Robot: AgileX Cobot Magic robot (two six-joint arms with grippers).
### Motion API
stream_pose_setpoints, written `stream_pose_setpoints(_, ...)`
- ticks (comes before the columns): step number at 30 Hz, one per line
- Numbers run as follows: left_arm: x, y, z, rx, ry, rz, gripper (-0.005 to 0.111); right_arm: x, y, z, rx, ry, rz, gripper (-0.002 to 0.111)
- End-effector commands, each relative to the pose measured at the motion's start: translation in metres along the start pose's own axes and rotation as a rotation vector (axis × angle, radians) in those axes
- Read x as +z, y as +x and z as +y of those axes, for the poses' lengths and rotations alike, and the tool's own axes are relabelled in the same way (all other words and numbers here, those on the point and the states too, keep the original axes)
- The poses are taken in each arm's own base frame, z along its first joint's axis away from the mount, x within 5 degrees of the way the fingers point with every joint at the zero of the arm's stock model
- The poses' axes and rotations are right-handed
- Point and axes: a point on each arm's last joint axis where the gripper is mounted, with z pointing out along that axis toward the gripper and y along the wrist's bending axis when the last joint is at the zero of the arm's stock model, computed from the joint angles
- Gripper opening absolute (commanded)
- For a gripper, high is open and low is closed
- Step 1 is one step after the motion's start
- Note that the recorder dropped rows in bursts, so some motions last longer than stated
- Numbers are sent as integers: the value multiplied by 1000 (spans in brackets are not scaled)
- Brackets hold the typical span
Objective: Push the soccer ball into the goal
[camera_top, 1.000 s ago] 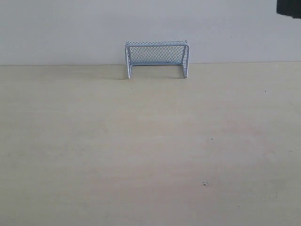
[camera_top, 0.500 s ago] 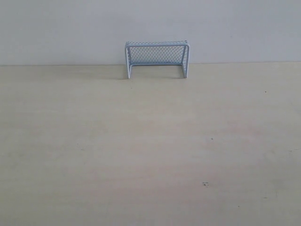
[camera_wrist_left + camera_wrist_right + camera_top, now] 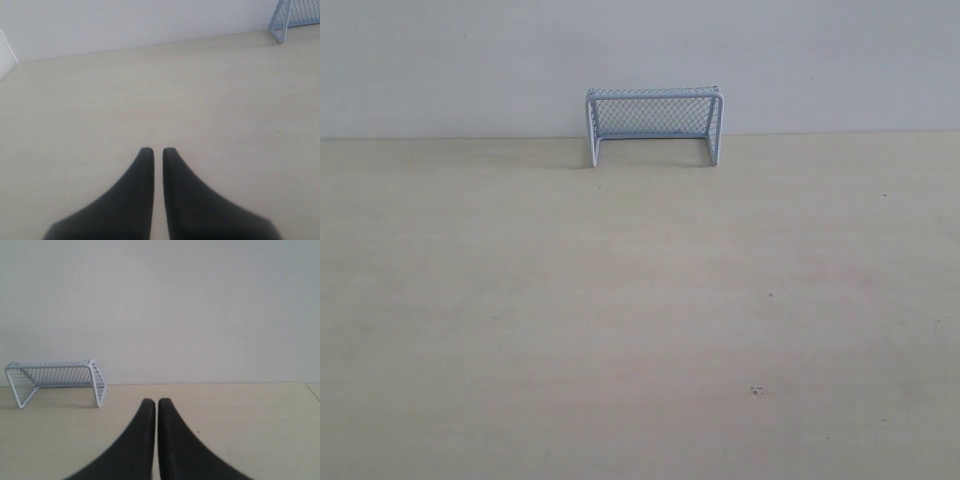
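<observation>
The goal [image 3: 653, 122], a small pale blue frame with mesh netting, stands at the far edge of the table against the white wall; its opening faces the exterior camera. It also shows in the right wrist view as the goal [image 3: 55, 380] and, partly cut off, in the left wrist view as the goal [image 3: 295, 17]. The soccer ball is in none of the views. My left gripper [image 3: 158, 150] is shut with nothing between its black fingers, far from the goal. My right gripper [image 3: 157, 401] is shut and empty too. Neither gripper appears in the exterior view.
The pale wooden table [image 3: 640, 320] stretches bare from the goal to the near edge, with a few tiny dark specks [image 3: 756, 390]. A white wall [image 3: 470, 60] backs the table right behind the goal.
A dark object at the top right corner of the exterior view one second ago has left the picture. The goal has not moved.
</observation>
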Motion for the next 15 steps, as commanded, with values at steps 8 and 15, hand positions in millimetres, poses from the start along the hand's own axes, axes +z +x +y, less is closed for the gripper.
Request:
stream_pose_setpoints(8, 0, -2, 0, -7, 8, -3, 6, -11, 15, 0, -2, 4, -2, 0)
stream_pose_setpoints(15, 0, -2, 0, -7, 8, -3, 6, -24, 29, -1, -3, 15, -22, 0)
